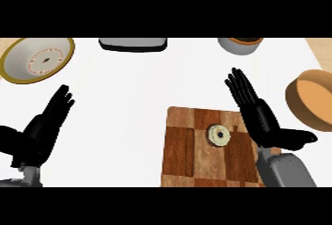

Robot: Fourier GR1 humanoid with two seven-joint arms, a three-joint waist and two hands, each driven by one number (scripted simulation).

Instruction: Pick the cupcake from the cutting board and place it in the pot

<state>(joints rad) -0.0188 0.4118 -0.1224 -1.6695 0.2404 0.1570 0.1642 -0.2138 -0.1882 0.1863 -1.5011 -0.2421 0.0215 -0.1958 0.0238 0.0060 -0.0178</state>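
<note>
You see the white counter (130, 110) carrying everything. On it, toward the lower right, lies the wooden cutting board (188, 149). At the far left corner sits a white plate with a gold rim. At the right edge stands an orange bowl (311, 99). Your right robot hand (262, 121) hovers over the board's right side, fingers straight and holding nothing. Your left robot hand (42, 127) rests at the lower left, fingers also straight and empty. The cupcake (219, 134) sits on the board, just left of the right robot hand.
</note>
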